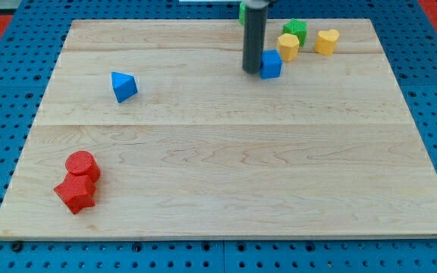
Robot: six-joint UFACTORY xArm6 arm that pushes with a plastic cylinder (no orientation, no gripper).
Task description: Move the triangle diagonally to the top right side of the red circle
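The blue triangle (124, 86) lies at the board's upper left. The red circle (82, 164) sits at the lower left, touching a red star-shaped block (75, 192) just below it. The triangle is well above and a little right of the red circle. My rod comes down from the view's top and my tip (252, 70) rests on the board right beside the left face of a blue cube (271, 64), far to the right of the triangle.
A green block (295, 31), a yellow hexagon-like block (287, 46) and a yellow heart-like block (326, 42) cluster at the top right. Another green block (242, 11) shows partly behind the rod. The wooden board (226, 174) lies on a blue grid surface.
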